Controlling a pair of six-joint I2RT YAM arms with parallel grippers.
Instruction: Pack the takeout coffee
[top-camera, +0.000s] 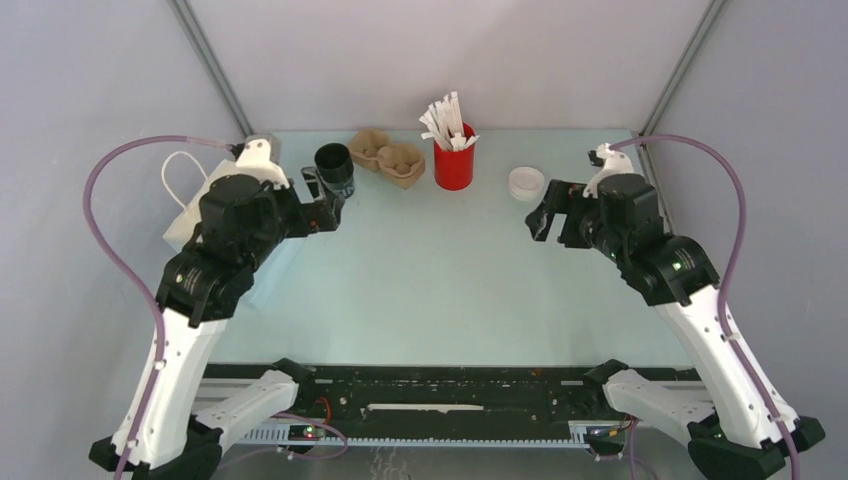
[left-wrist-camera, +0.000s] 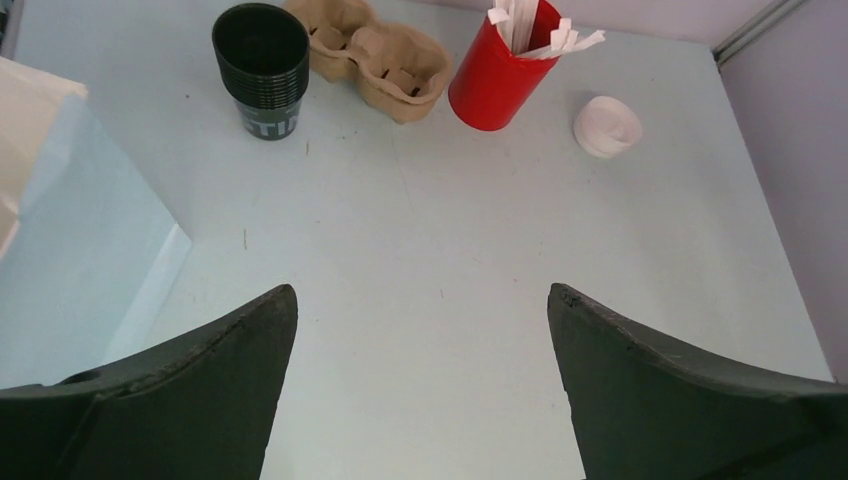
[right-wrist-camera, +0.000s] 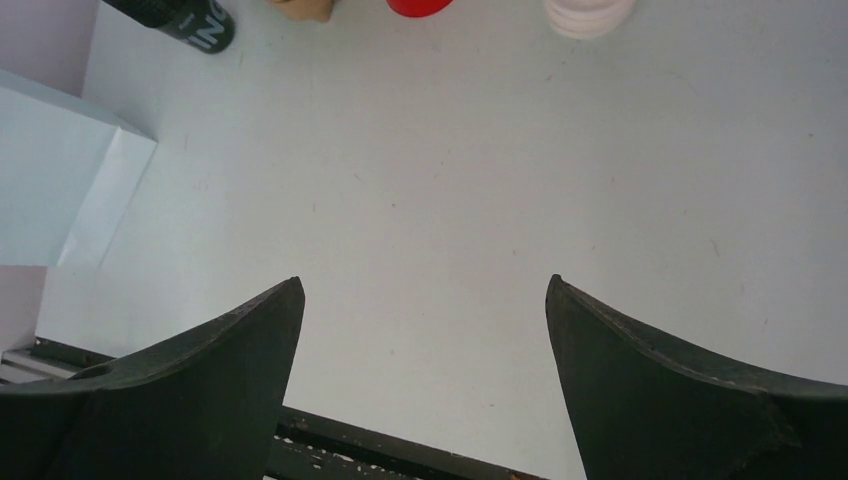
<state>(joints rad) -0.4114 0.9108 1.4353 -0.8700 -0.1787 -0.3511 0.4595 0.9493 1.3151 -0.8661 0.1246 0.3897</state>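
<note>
From above, the left gripper (top-camera: 325, 205) hangs spread apart just beside the black cup stack (top-camera: 333, 165). The right gripper (top-camera: 545, 213), also spread, sits near the white lids (top-camera: 526, 182). Both wrist views show the fingers wide above the tabletop (left-wrist-camera: 420, 250). The takeout coffee shows in no view.

The left arm (top-camera: 190, 300) rises from its base at the near left corner, leans forward and bends at the elbow, so that its wrist turns inward, toward the middle. The left claw (top-camera: 325, 203) is spread wide; in the left wrist view its two dark fingers (left-wrist-camera: 220, 390) stand far apart with only free space between them. The right arm (top-camera: 700, 310) makes the mirror pose from the near right corner. The right claw (top-camera: 546, 208) also points inward, its fingers (right-wrist-camera: 660, 390) just as far apart. Both claws hang above the tabletop (top-camera: 430, 270), not touching it.
</note>
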